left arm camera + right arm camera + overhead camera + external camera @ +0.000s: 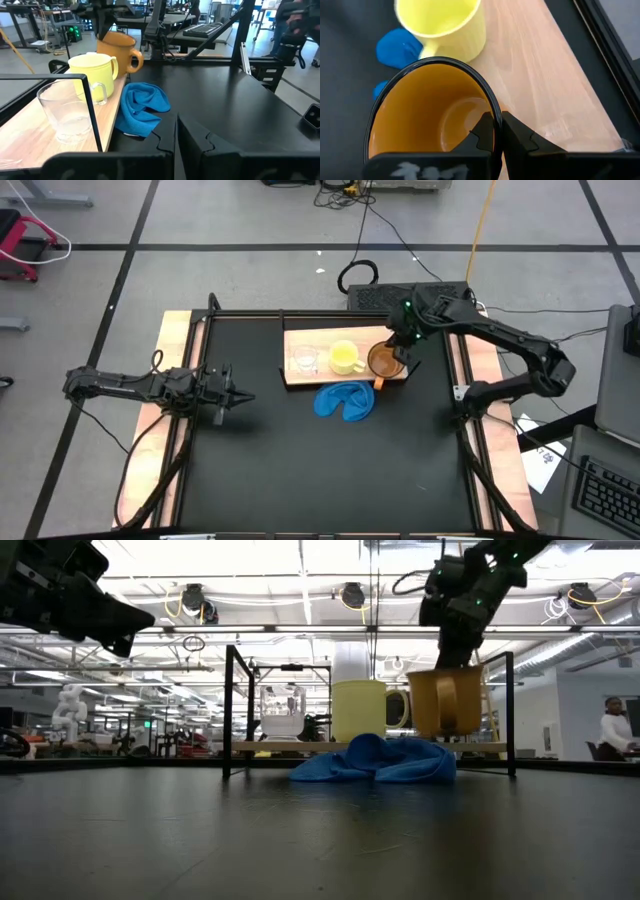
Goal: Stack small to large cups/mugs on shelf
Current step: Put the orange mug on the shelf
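Note:
On the light-wood shelf (300,340) a clear plastic cup (305,360), a yellow mug (345,358) and an orange-brown mug (382,361) stand in a row. The cup and yellow mug rest on their bases. My right gripper (398,348) is over the orange-brown mug (430,120), shut on its rim. My left gripper (240,396) hovers shut and empty over the table's left side, well apart from the shelf. A blue cloth (347,400) lies on the table against the shelf's near edge. My right gripper pinches the orange-brown mug's wall at the rim (496,112), on its far right side. One finger (482,134) is inside the mug and one (520,140) is outside. The fingers come from above, pointing down. The mug stays upright (445,700), its base just above the shelf or barely on it.
A black frame (232,710) with thin uprights stands around the shelf. The yellow mug (445,25) sits close beside the held mug. The blue cloth (375,760) hides part of the shelf's front edge. Wooden side strips (165,430) border the black table (320,470).

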`<state>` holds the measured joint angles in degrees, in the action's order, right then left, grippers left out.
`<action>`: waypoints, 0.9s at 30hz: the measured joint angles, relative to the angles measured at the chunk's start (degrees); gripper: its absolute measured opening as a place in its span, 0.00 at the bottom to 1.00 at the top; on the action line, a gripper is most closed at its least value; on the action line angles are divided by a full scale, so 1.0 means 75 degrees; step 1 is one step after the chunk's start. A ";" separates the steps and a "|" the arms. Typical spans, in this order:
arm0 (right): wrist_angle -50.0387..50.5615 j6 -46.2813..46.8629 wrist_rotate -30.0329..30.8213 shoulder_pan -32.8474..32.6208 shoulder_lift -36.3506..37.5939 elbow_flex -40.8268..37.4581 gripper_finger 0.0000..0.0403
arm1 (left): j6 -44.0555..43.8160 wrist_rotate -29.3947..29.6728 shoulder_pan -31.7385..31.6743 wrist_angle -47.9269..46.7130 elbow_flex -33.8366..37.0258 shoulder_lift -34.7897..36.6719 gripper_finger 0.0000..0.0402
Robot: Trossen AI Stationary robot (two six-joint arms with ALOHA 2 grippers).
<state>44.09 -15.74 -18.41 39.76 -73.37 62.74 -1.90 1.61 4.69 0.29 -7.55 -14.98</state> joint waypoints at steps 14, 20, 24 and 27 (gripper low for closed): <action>-0.0587 -0.0668 -0.0567 0.0788 -0.0712 0.0011 0.02 | 0.0092 0.0003 0.0002 0.0059 0.0000 0.0000 0.05; -0.0718 -0.0804 -0.0708 0.0967 -0.0847 0.0012 0.02 | 0.0108 0.0003 0.0000 0.0055 0.0000 0.0000 0.05; -0.0856 -0.1000 -0.0697 0.1004 -0.0847 0.0012 0.02 | 0.0111 0.0003 0.0003 0.0053 0.0000 0.0000 0.05; -0.0856 -0.0990 -0.0701 0.1045 -0.0892 0.0009 0.02 | 0.0111 0.0003 0.0000 0.0050 0.0000 0.0000 0.05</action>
<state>37.67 -23.17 -23.67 47.59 -80.06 62.81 -1.06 1.63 4.69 0.67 -7.55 -14.98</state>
